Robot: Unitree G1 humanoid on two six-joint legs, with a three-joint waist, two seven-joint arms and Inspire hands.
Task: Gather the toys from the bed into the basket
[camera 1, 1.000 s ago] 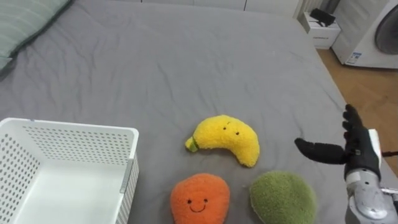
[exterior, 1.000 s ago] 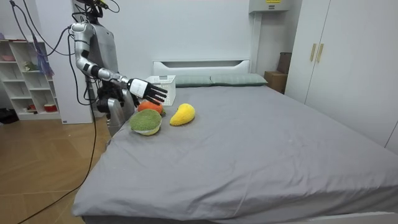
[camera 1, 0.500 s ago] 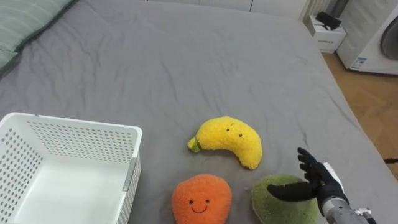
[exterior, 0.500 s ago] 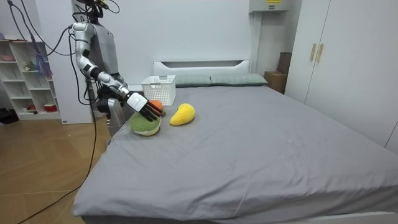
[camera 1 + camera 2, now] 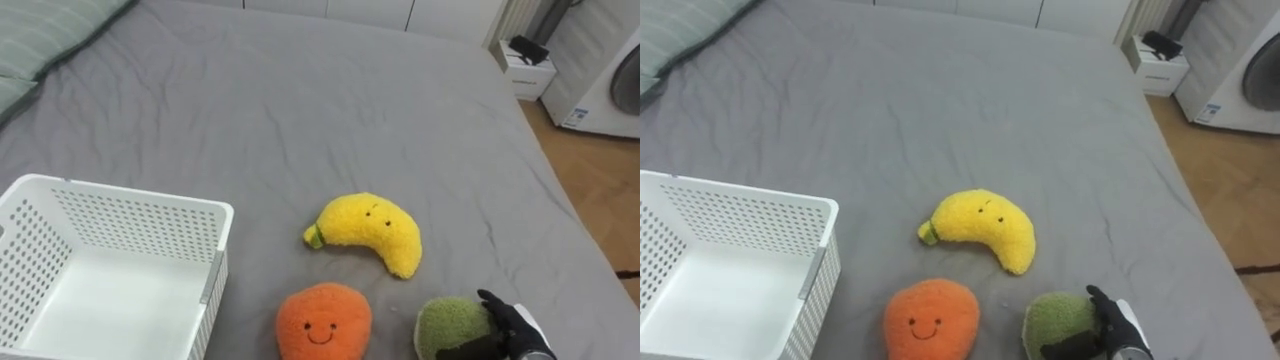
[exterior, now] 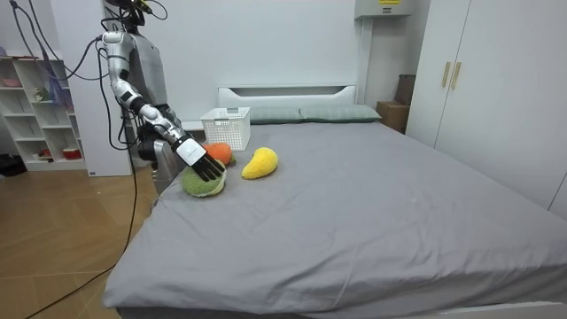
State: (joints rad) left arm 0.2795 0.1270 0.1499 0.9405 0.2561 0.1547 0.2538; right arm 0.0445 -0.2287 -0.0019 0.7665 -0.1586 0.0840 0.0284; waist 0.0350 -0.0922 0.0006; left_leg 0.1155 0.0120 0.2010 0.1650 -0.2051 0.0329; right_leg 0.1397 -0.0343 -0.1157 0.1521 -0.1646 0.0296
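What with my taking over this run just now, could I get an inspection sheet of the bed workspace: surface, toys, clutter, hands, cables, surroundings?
Surface: grey bed cover, lightly wrinkled; striped pillow at its upper left.
Job's things: banana plush lying mid-bed; orange plush and green plush nearer the robot, side by side; white basket to their left, holding nothing.
Clutter: nothing seen.
Hands: right hand laid against the green plush's right side, fingers spread, no closed grasp seen.
Cables: nothing seen on the bed.
Surroundings: wooden floor right of the bed; washing machine and a small white stand beyond it.
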